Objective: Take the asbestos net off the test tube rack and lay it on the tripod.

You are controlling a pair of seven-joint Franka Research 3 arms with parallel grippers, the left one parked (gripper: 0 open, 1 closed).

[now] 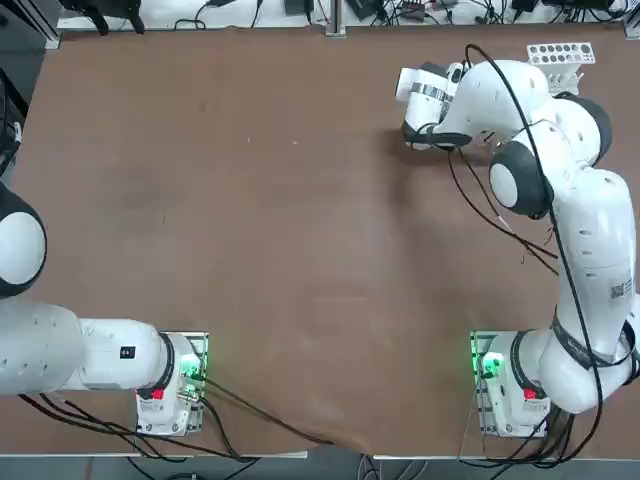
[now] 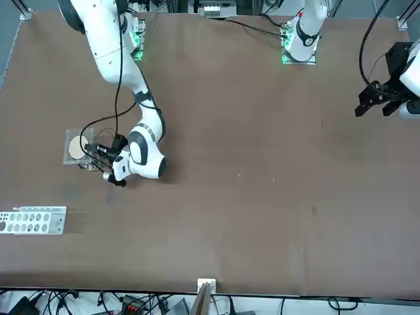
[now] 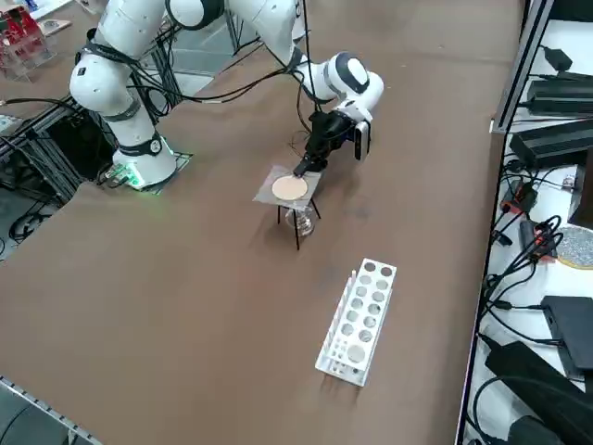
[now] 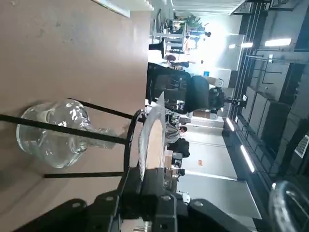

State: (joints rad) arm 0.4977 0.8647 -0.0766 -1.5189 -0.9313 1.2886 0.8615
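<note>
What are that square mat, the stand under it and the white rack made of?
The net looks like thin grey wire mesh with a matte beige disc. The tripod seems dark thin metal rod. The rack looks like smooth white plastic. The right gripper sits at the net's edge.

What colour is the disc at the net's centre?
Beige-white, ringed by grey mesh of the asbestos net; clearest in the right side view.
</note>
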